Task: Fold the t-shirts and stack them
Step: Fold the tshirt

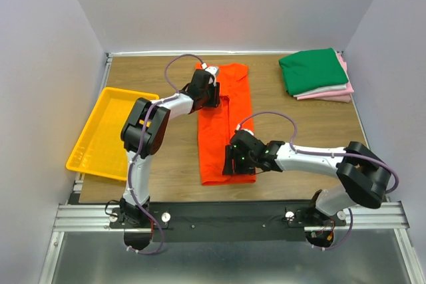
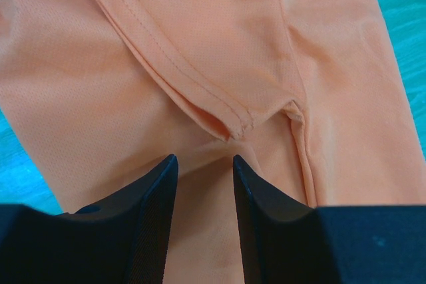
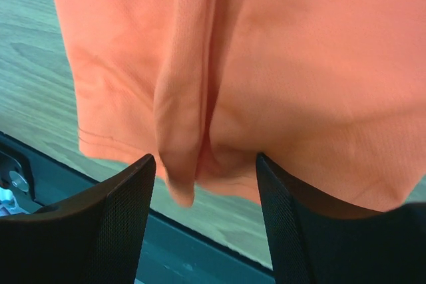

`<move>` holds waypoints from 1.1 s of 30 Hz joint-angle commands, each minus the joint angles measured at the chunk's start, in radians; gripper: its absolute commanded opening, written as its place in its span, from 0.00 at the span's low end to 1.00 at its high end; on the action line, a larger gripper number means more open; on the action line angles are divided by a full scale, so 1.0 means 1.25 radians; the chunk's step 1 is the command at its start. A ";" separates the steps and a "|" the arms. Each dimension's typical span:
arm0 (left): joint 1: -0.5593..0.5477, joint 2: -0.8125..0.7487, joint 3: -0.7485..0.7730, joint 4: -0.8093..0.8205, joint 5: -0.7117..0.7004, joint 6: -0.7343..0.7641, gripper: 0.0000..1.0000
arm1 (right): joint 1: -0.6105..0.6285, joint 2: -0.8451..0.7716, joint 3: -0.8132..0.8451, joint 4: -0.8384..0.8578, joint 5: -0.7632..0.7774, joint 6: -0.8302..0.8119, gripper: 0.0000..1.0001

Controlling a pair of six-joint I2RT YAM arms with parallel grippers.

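The bright orange t-shirt (image 1: 225, 124) lies folded lengthwise as a long strip in the middle of the table. My left gripper (image 1: 214, 95) hovers over its upper part, jaws open, by the sleeve seam (image 2: 226, 121); the left gripper's tips (image 2: 205, 164) sit just above the cloth. My right gripper (image 1: 233, 159) is at the shirt's near end, jaws open wide (image 3: 203, 161) on either side of a raised fold of orange cloth (image 3: 180, 131) by the hem. Folded dark green (image 1: 314, 70), white and pink (image 1: 326, 95) t-shirts form a stack at the back right.
A yellow plastic tray (image 1: 90, 147) sits at the left edge of the wooden table (image 1: 299, 124). The black rail with the arm bases (image 1: 226, 216) runs along the near edge, close under the shirt's hem. White walls enclose the table.
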 commanded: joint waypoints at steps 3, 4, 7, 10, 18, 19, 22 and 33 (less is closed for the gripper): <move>0.002 -0.132 0.009 -0.065 0.022 0.010 0.47 | 0.007 -0.088 0.030 -0.135 0.080 0.003 0.70; 0.001 -0.176 0.000 -0.066 0.017 0.007 0.47 | 0.009 -0.101 0.029 -0.150 0.089 0.004 0.70; -0.013 -0.282 -0.096 -0.062 -0.032 -0.009 0.47 | 0.007 -0.144 0.015 -0.202 0.132 0.021 0.72; -0.047 -0.400 -0.229 -0.050 -0.099 -0.047 0.47 | 0.007 -0.170 -0.002 -0.244 0.178 0.036 0.72; -0.197 -0.653 -0.544 -0.020 -0.185 -0.217 0.47 | 0.004 -0.181 -0.047 -0.304 0.218 0.075 0.70; -0.220 -0.669 -0.582 -0.025 -0.194 -0.234 0.47 | 0.004 -0.182 -0.051 -0.307 0.223 0.077 0.70; -0.259 -0.734 -0.646 -0.040 -0.212 -0.304 0.46 | 0.002 -0.182 -0.061 -0.306 0.234 0.085 0.68; -0.328 -0.795 -0.697 -0.179 -0.257 -0.405 0.46 | 0.002 -0.166 -0.089 -0.281 0.253 0.090 0.54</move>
